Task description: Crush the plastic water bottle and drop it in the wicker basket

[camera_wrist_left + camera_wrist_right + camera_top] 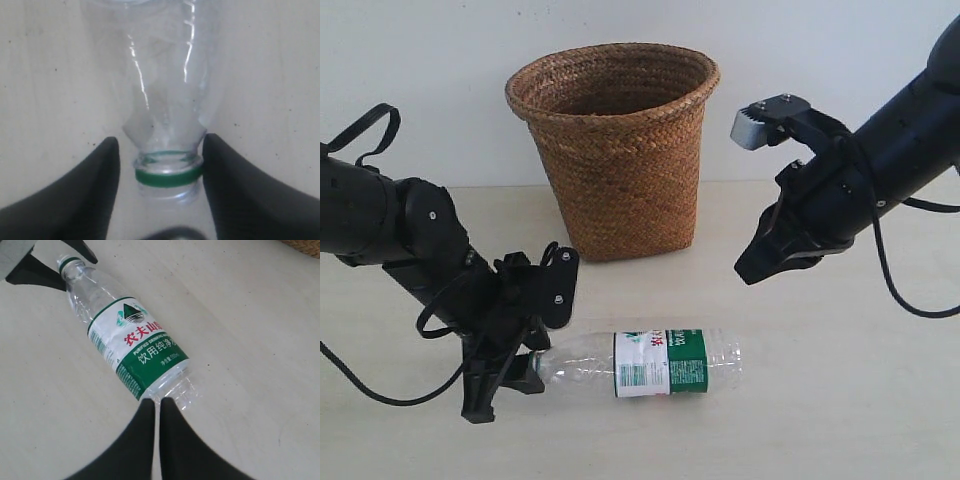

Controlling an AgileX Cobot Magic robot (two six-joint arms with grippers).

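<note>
We find the plastic water bottle [655,362] lying across the front tabletop [840,415], its neck flanked by our left end effector [520,368]. Bare tabletop lies free past its base, rightward. The wicker basket [618,160] blocks the back, mouth open upward.

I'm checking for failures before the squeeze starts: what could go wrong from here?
1. The left gripper straddles only the narrow neck of the plastic water bottle, with one finger still apart from it. The round bottle lies on its side and may pivot or slip out on closing.
2. The right gripper hangs above the table with its jaws together, so nothing steadies the uncrushed body.
3. The wicker basket stands close behind, and a careless lift might knock it.
</note>
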